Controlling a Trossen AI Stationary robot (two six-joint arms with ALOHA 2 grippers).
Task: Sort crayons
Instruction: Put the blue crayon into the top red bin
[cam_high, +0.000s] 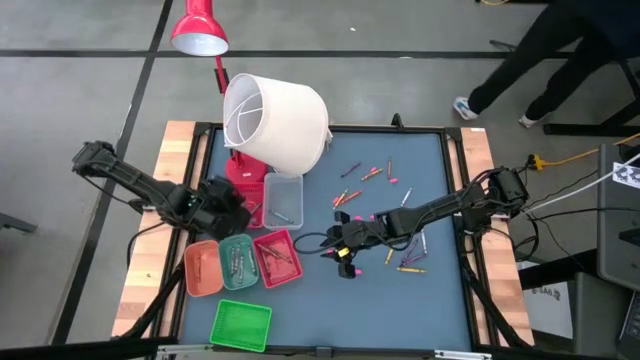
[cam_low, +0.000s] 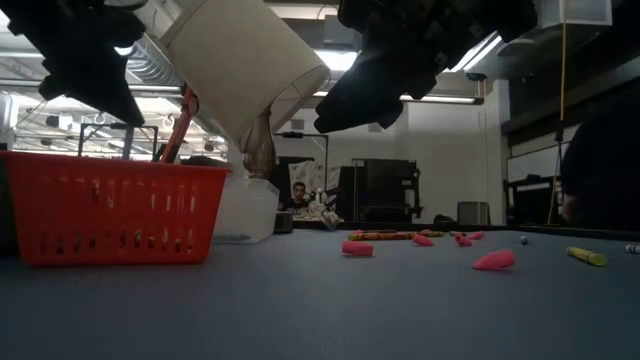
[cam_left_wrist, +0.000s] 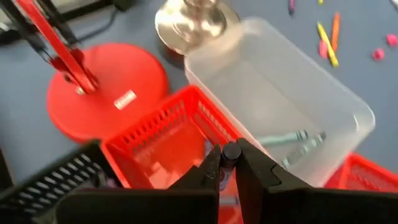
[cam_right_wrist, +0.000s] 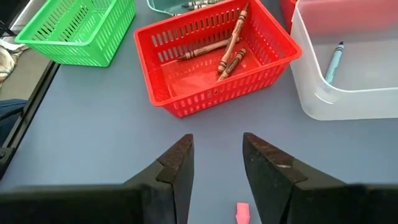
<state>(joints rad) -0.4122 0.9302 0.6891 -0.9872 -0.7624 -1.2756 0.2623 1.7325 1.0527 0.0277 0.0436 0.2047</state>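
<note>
The left end effector (cam_left_wrist: 227, 163) hovers over a red basket (cam_left_wrist: 168, 134) beside the clear tub (cam_left_wrist: 292, 118), its fingers pinched narrow on a dark crayon (cam_left_wrist: 231, 152) whose end shows between the tips. The clear tub holds a couple of bluish crayons (cam_left_wrist: 292, 138) and stands just beside the red lamp base (cam_left_wrist: 106, 93). The right end effector (cam_right_wrist: 216, 163) hangs low over the blue worktop (cam_high: 440, 300) with its jaws standing partly open and nothing between them (a small pink piece (cam_right_wrist: 242, 212) lies on the worktop just under them). Ahead of it sits another red basket (cam_right_wrist: 214, 59) with several brown crayons (cam_right_wrist: 227, 50) inside, a green basket (cam_right_wrist: 78, 28) off to one side. In the high view, loose crayons (cam_high: 370, 175) lie scattered over the middle and right of the worktop, and more lie near the right arm (cam_high: 410, 262). A white lampshade (cam_high: 275, 120) leans over the worktop's far edge.
</note>
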